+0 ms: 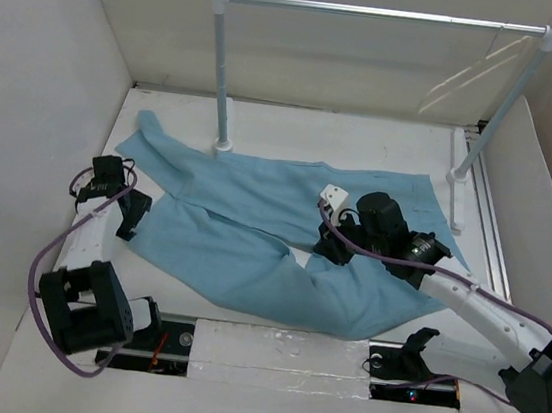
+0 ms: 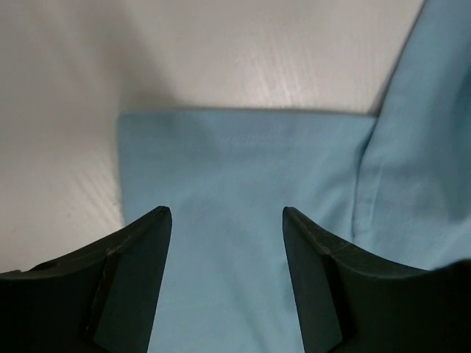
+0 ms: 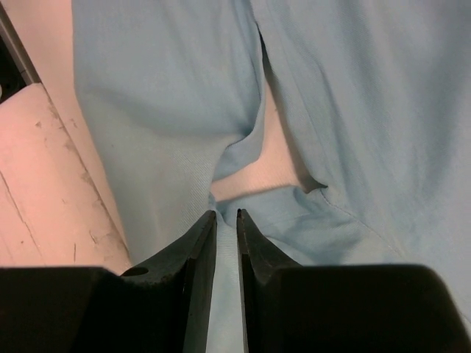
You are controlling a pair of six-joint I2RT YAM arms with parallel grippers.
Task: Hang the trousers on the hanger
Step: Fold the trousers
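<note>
Left tool (image 2: 225, 213) jaws apart | trousers (image 2: 243, 154) soft light-blue weave, straight stitched hem

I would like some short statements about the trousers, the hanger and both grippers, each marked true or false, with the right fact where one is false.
1. The trousers lie spread on the table. True.
2. The hanger lies on the table beside the trousers. False: it hangs on the rail, near its right end.
3. The left gripper has its jaws open over a trouser leg's hem. True.
4. The right gripper has its jaws wide open. False: they stand almost together, at the crotch.
</note>
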